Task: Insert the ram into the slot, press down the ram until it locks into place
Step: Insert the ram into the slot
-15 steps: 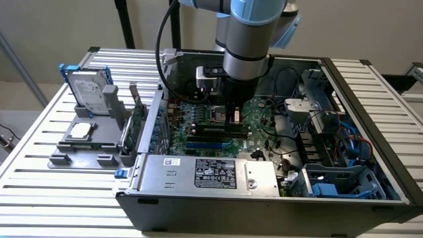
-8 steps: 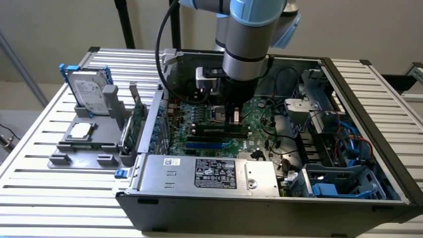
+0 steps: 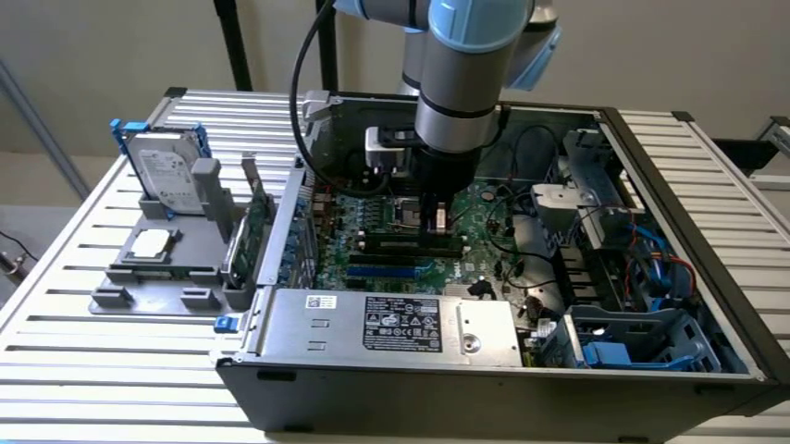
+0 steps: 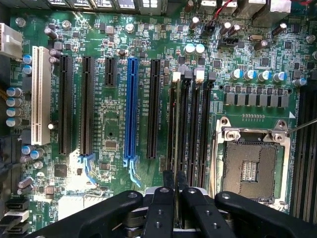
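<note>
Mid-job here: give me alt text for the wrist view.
The end effector grips the memory stick, seen edge-on and lined up along one of the black slots on the green motherboard. A blue socket lies to one side, the empty processor socket to the other.

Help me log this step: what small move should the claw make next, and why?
Probably a small straight push down: the claw grips the ram edge-on, lined up along the black slot, and I cannot tell whether it has locked.
</note>
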Robot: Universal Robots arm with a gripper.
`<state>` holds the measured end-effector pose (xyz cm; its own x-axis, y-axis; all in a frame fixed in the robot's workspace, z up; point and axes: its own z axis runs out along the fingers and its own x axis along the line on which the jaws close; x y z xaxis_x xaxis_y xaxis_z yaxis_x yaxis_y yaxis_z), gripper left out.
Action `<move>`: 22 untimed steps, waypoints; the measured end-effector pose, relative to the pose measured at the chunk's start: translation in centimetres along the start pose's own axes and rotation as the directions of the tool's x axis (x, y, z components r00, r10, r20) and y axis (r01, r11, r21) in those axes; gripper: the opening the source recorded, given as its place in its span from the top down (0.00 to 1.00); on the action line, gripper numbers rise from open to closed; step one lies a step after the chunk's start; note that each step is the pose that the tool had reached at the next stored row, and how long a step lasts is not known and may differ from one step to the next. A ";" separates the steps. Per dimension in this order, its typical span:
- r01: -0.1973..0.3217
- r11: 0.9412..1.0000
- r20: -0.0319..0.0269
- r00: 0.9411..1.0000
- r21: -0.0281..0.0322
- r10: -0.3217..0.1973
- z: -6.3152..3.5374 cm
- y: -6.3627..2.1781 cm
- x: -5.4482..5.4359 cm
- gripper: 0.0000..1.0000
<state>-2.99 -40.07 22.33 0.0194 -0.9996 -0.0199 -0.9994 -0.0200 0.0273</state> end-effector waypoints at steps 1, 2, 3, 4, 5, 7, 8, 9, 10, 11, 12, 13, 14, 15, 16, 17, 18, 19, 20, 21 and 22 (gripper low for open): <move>0.000 1.000 0.000 1.000 0.000 0.000 0.01 0.00 0.0 0.87; 0.000 1.000 0.000 1.000 0.000 0.000 0.01 0.00 0.0 0.85; 0.000 1.000 0.000 1.000 0.000 0.000 -0.01 0.00 0.0 0.79; 0.000 1.000 0.000 1.000 0.000 0.000 -0.15 0.01 0.0 0.79; 0.000 1.000 0.000 1.000 0.000 0.000 -0.41 0.04 0.0 0.79; 0.000 1.000 0.000 1.000 0.000 0.000 -1.09 0.17 0.0 0.79; 0.000 1.000 0.000 1.000 0.000 0.000 -1.40 0.27 0.0 0.79; 0.000 1.000 0.000 1.000 0.000 0.000 -1.57 0.35 0.0 0.79; 0.000 1.000 0.000 1.000 0.000 0.000 -1.63 0.46 0.0 0.79; 0.000 1.000 0.000 1.000 0.000 0.000 -1.65 0.59 0.0 0.79; 0.000 1.000 0.000 1.000 0.000 0.000 -1.71 0.74 0.0 0.79; 0.000 1.000 0.000 1.000 0.000 0.000 -1.80 0.87 -0.1 0.81; 0.000 1.000 0.000 1.000 0.000 0.000 -1.91 0.97 -0.1 0.81; 0.000 1.000 0.000 1.000 0.000 0.000 -2.00 1.03 -0.1 0.88; 0.000 1.000 0.000 1.000 0.000 0.000 -2.07 1.08 -0.1 0.89; 0.000 1.000 0.000 1.000 0.000 0.000 -2.09 1.11 -0.1 0.89; 0.000 1.000 0.000 1.000 0.000 0.000 -2.09 1.11 -0.1 0.89; 0.000 1.000 0.002 1.000 0.000 0.000 -2.10 1.11 -0.1 0.89; 0.000 1.000 0.002 1.000 0.000 0.000 -2.10 1.11 -0.1 0.89; 0.000 1.000 0.002 1.000 0.000 0.000 -2.10 1.11 -0.1 0.89; 0.000 1.000 0.002 1.000 0.000 0.000 -2.10 1.11 -0.1 0.89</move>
<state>-4.04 -40.07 24.46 0.0194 -0.9996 -0.0219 -0.9994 -0.0200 0.0273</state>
